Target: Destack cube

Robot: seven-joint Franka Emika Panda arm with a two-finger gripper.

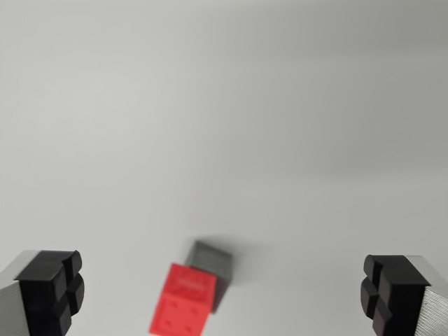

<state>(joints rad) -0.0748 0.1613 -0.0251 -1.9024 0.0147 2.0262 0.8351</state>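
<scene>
We are holding our gripper (224, 294) spread wide and empty, its black fingertips (52, 287) sitting at the wrist view's left and right edges, well apart from anything. Between them, lower down on the pale table (224, 105), the red cube (183, 306) is sitting atop a grey cube (211, 260). We are likely hovering above the stack to line up for lifting the red one.
</scene>
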